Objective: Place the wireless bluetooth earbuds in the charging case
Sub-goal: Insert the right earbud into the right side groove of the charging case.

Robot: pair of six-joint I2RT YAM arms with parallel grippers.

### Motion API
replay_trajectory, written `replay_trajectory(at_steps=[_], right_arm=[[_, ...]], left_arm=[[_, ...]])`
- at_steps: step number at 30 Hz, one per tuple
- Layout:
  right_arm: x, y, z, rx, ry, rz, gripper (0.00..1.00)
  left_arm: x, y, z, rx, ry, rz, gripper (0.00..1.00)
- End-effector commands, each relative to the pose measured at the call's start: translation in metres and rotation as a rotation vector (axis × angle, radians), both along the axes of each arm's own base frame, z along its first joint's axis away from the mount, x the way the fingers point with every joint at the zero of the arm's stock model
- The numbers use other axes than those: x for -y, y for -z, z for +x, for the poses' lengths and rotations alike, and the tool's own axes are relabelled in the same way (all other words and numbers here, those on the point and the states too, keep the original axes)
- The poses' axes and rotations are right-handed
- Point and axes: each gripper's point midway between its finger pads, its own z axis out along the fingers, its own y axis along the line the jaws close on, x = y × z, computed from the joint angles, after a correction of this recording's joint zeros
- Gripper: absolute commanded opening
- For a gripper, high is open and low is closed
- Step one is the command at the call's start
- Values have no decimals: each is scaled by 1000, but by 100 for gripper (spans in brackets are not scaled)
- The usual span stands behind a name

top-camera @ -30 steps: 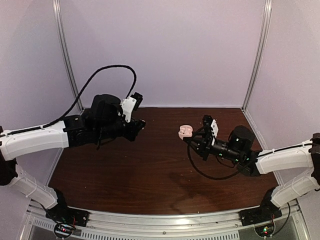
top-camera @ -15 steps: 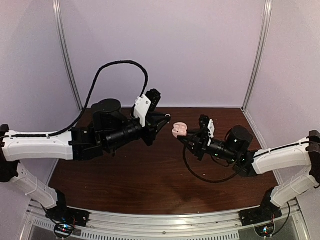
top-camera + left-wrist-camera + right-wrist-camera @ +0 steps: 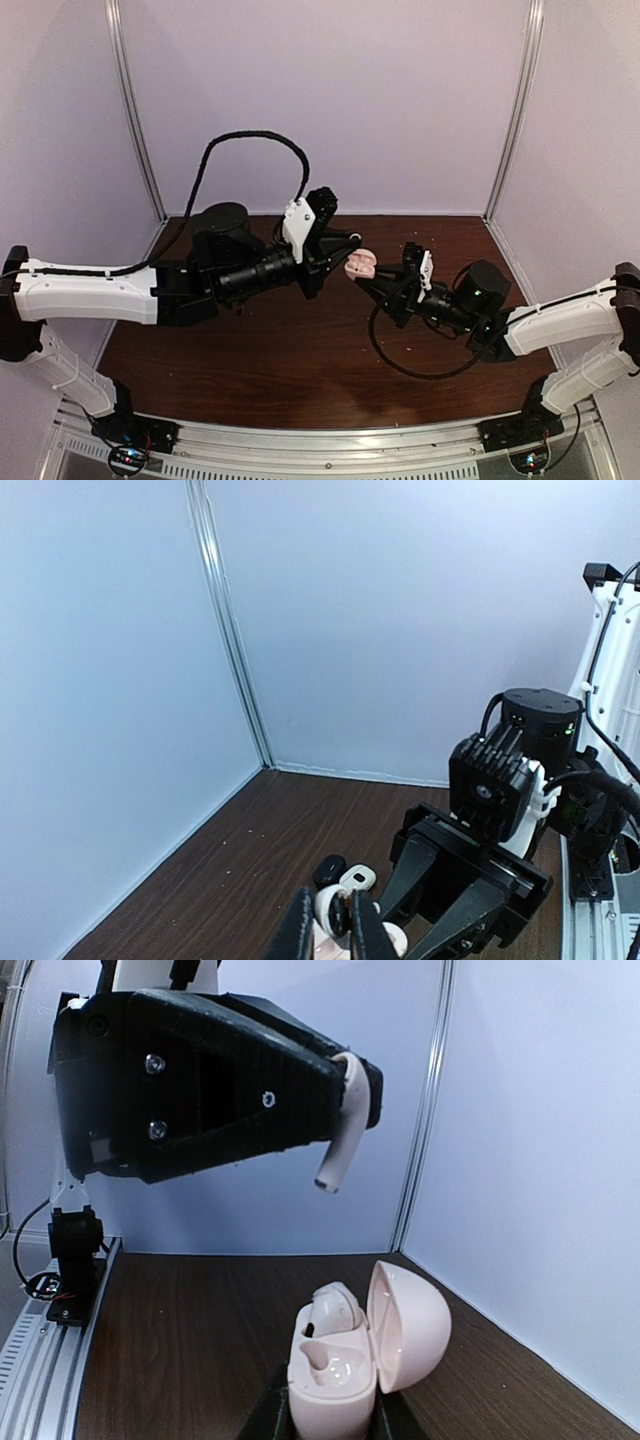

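Pinching a white earbud (image 3: 338, 1120) (stem down), the left jaws seemingly needed lowering toward the open case (image 3: 345, 1360) gripped by the right jaws.

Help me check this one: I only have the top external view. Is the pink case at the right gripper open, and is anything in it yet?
Observer: Yes, it is open. In the right wrist view the pink charging case stands with its lid swung up at one side, gripped low by the right gripper.
Operator: Any bud inside?
Observer: One whitish earbud sits at the back of the case. The near socket is empty.
Operator: And the left gripper?
Observer: The left gripper is shut on a white earbud, stem pointing down, above the case and not touching it.
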Motion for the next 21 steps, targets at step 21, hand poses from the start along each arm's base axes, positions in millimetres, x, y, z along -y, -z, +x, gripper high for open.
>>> replay_trajectory(at_steps=[21], right_arm=[[9, -35, -19, 70, -53, 135, 0]], left_arm=[[19, 14, -8, 48, 21, 54, 5]])
